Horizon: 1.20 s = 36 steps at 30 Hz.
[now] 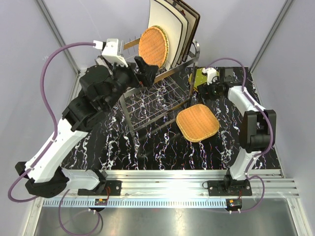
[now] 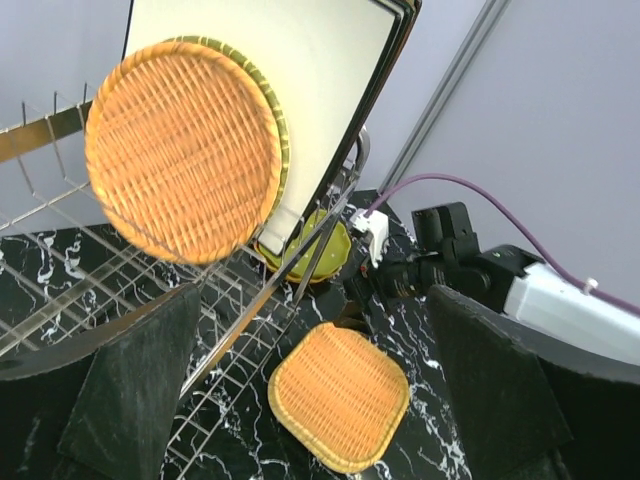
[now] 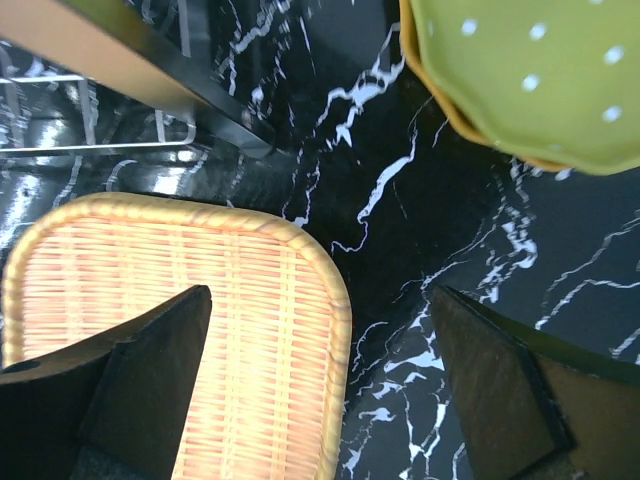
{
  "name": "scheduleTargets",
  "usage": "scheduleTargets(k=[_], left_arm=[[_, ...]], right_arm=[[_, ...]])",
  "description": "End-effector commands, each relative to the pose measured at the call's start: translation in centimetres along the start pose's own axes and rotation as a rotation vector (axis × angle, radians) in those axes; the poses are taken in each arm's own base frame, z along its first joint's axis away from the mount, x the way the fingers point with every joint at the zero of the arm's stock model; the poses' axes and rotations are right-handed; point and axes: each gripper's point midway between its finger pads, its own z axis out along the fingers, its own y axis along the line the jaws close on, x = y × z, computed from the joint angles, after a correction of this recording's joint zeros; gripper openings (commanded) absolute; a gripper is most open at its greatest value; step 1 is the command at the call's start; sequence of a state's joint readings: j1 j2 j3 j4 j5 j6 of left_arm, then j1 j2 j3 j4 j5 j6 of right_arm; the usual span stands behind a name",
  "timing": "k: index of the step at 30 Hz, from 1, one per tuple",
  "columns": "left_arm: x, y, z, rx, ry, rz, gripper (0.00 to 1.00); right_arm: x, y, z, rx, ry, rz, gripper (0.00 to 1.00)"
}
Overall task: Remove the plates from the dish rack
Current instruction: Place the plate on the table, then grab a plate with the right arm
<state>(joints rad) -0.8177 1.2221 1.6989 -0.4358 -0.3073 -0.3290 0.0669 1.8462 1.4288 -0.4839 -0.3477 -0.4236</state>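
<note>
1. Chrome wire dish rack (image 1: 157,96) stands at the far centre of the black marbled table (image 1: 123,147).
2. round wicker plate (image 1: 153,45) stands on edge in the far part of the rack, face toward the near-left. A thin green rim shows just behind it in the left wrist view.
3. cream square plates (image 1: 167,24) stand upright behind the round one, leaning toward the far right. Dark-edged ones are stacked at the back, count unclear.
4. square wicker plate (image 1: 197,123) lies flat on the table, just right of the rack's near corner and out of the rack.
5. green dotted plate (image 1: 197,76) lies on the table far right of the rack, partly hidden by the right arm. The right wrist view shows an orange edge under it (image 3: 520,80).
6. left gripper (image 1: 140,70) hangs over the rack's far-left side, just near-left of the round wicker plate. Its jaws are spread wide in the wrist view (image 2: 312,300) with nothing between them, and the plate sits ahead of the fingertips, not gripped.
7. right gripper (image 1: 205,90) sits low over the table between the green dotted plate and the square wicker plate. Its jaws are wide apart (image 3: 320,290) and hold nothing. One finger (image 3: 150,380) overlaps the square wicker plate (image 3: 150,260) in view; can't tell if it touches.
</note>
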Motion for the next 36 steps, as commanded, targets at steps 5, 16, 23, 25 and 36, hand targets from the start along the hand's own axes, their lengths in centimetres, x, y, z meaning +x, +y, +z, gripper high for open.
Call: scheduleTargets(k=[5, 16, 23, 25, 36], left_arm=[[-2.8, -0.8, 2.7, -0.034, -0.014, -0.017, 0.98], [0.0, 1.9, 9.6, -0.173, 0.092, 0.006, 0.73], [1.7, 3.1, 12.0, -0.158, 0.139, -0.006, 0.64], [2.4, 3.3, 12.7, -0.151, 0.155, -0.011, 0.63], [3.8, 3.5, 14.2, -0.137, 0.185, -0.022, 0.63]], right_arm=[[-6.6, 2.4, -7.7, -0.034, -0.219, -0.100, 0.99], [-8.1, 6.0, -12.7, -0.109, -0.311, -0.003, 0.98], [-7.7, 6.8, -13.9, -0.119, -0.321, 0.018, 0.98], [-7.4, 6.9, -13.8, -0.122, -0.315, 0.025, 0.98], [-7.0, 7.0, -13.9, -0.118, -0.311, 0.037, 0.98]])
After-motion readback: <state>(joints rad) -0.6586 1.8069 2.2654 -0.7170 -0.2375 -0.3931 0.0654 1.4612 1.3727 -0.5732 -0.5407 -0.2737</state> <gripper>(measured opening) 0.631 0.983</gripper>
